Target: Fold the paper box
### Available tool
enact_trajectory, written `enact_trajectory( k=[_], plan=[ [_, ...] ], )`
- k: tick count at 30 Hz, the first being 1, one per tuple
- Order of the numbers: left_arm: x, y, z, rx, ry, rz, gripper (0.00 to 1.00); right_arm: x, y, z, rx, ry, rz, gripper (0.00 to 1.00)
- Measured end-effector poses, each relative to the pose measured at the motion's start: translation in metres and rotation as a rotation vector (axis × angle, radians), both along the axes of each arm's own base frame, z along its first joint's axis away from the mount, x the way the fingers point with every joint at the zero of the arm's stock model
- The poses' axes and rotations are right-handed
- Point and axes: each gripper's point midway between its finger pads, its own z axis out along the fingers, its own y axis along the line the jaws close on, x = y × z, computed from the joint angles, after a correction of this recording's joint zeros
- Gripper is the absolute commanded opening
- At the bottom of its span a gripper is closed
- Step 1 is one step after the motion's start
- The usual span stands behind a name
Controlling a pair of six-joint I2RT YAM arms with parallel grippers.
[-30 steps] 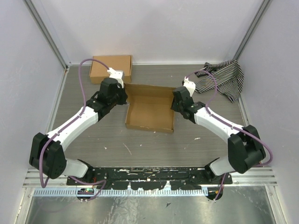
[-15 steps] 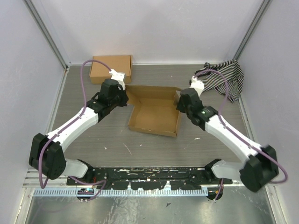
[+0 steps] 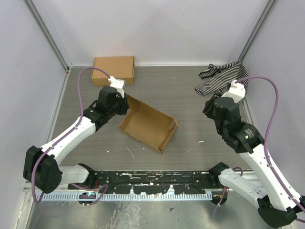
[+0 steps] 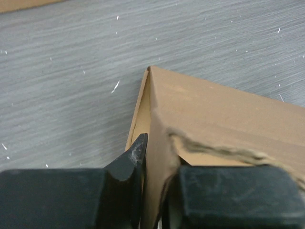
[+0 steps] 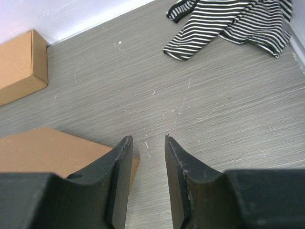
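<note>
The paper box (image 3: 147, 125) is a shallow open brown cardboard tray lying askew in the middle of the table. My left gripper (image 3: 125, 103) is shut on its far left wall at the corner. In the left wrist view the cardboard wall (image 4: 159, 157) is pinched between my two fingers. My right gripper (image 3: 209, 109) is open and empty, raised well to the right of the box. In the right wrist view its fingers (image 5: 121, 167) frame bare table, with the box (image 5: 52, 148) at lower left.
A second closed brown cardboard box (image 3: 113, 69) lies at the back left against the wall. A black-and-white striped cloth (image 3: 221, 78) lies at the back right. White walls and metal posts enclose the table on three sides.
</note>
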Motion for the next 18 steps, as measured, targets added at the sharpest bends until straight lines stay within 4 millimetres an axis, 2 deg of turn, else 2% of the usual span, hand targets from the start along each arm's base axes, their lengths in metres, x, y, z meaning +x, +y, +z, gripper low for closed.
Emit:
enact_trajectory(
  k=[2,5,9,15,18],
  plan=[
    [-0.006,0.005,0.001,0.015,0.010,0.003,0.49,0.004,0.008,0.000,0.006,0.023,0.025,0.37],
    [-0.018,0.018,0.000,0.054,0.042,0.030,0.51,0.013,0.028,-0.007,0.026,0.070,0.087,0.36],
    [-0.032,0.039,0.008,0.110,0.069,0.079,0.51,0.025,0.058,-0.028,0.057,0.150,0.183,0.36],
    [-0.065,0.077,0.034,0.145,0.051,0.174,0.57,0.033,0.100,-0.049,0.104,0.217,0.321,0.35],
    [-0.081,0.094,0.051,0.128,0.018,0.226,0.64,0.032,0.127,-0.061,0.108,0.252,0.393,0.35]
  ],
)
